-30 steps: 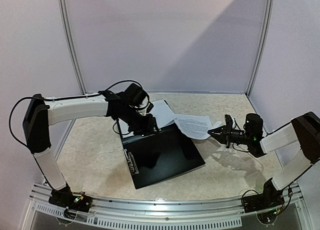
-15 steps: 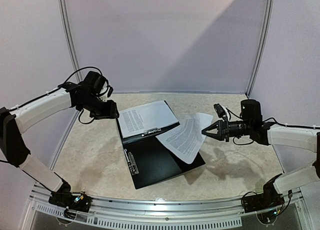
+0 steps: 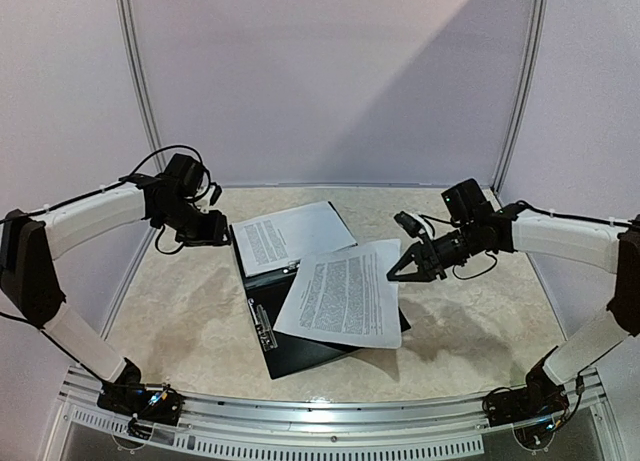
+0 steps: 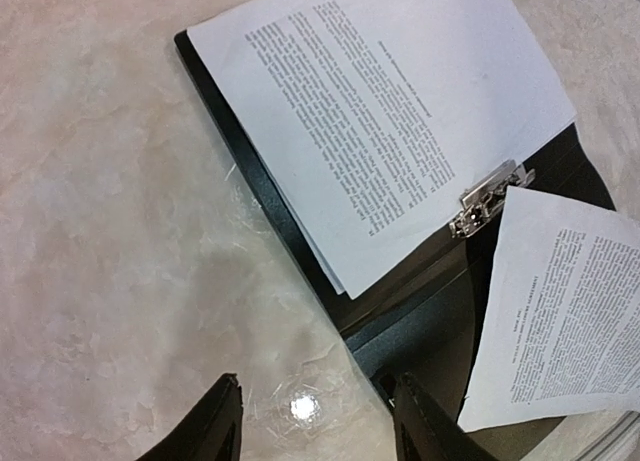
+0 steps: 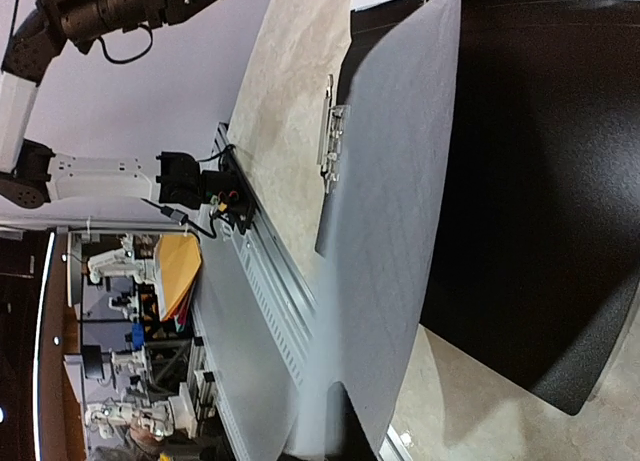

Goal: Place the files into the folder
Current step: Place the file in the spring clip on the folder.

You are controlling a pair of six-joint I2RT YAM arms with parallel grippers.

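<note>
The folder (image 3: 300, 353) is plain glossy black. On its twelve-o'clock half, the far sheet (image 3: 290, 236) is white, with dense black text in paragraph blocks and white margins. The near sheet (image 3: 345, 296), toward the folder's three o'clock, has the same white with black print; from the right wrist its underside reads flat grey. A clip (image 4: 487, 198) is bright silver. The table (image 3: 190, 301) is beige with pale marbled veining. The left arm (image 3: 95, 216) and right arm (image 3: 560, 236) are white with black joints; the left gripper (image 3: 222, 233) and right gripper (image 3: 395, 274) are black. The walls (image 3: 330, 81) are pale lilac.
</note>
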